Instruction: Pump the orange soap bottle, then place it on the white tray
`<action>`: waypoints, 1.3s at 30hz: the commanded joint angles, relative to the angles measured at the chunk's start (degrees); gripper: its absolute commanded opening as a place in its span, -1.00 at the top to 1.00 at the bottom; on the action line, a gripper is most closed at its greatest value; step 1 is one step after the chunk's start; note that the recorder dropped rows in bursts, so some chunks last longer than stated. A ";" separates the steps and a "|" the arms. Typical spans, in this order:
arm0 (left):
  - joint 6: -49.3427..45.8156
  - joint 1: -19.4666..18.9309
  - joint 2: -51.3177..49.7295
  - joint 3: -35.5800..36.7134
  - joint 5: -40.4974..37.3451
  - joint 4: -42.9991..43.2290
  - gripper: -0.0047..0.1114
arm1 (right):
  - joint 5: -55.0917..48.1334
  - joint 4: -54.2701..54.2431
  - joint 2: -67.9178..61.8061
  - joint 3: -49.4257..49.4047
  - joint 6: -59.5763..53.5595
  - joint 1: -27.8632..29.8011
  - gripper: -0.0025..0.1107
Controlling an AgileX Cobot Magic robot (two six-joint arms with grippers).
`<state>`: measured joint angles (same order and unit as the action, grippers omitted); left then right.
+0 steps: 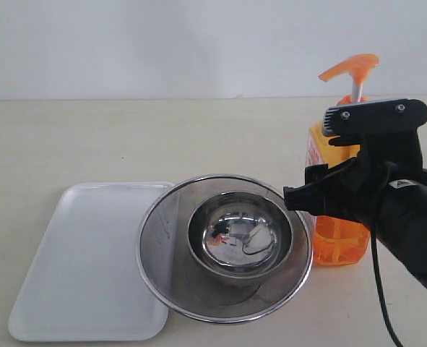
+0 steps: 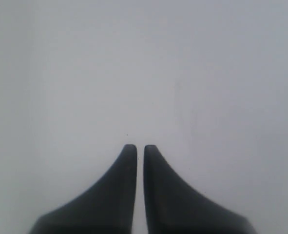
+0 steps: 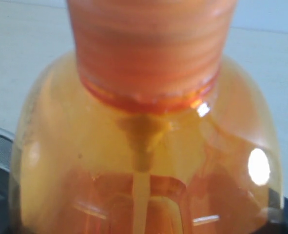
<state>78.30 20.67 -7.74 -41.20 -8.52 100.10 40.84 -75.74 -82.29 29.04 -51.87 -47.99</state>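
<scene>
Overview: the orange soap bottle (image 1: 339, 238) stands upright on the bench, just right of the strainer (image 1: 162, 238). My right tool (image 1: 311, 195) clasps its body, and the white tray (image 1: 90, 260) lies well left, past the strainer. In the left wrist view, my left tool (image 2: 140, 151) is nearly pressed together and empty. In the right wrist view, the bottle's shoulder fills the frame.

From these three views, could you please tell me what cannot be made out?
- Right gripper: exterior view, the orange soap bottle hides its far finger; grip unclear.
- Label: exterior view, mostly covered by the right arm.
- Left gripper: left wrist view shows only fingertips against blank white; location unknown.
- White tray: exterior view, strainer hides its right edge.
</scene>
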 commanded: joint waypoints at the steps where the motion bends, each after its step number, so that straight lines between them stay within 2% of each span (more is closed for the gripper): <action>1: 0.04 -0.06 0.34 -0.23 -0.37 -0.16 0.84 | 4.74 1.62 0.47 0.10 1.05 0.04 0.96; 21: 0.04 -0.06 0.34 -0.23 -0.37 -0.16 0.84 | 10.38 2.39 0.47 -3.27 8.99 0.04 0.96; 24: 0.04 -0.06 0.34 -0.23 -0.37 -0.16 0.84 | 10.38 7.35 3.07 -3.27 11.08 0.04 0.96; 39: 0.04 -0.06 0.34 -0.23 -0.37 -0.16 0.84 | 7.04 6.93 19.40 -2.77 2.52 0.04 0.96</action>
<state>78.30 20.67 -7.74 -41.20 -8.52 100.10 45.46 -71.15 -65.02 25.57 -47.71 -47.99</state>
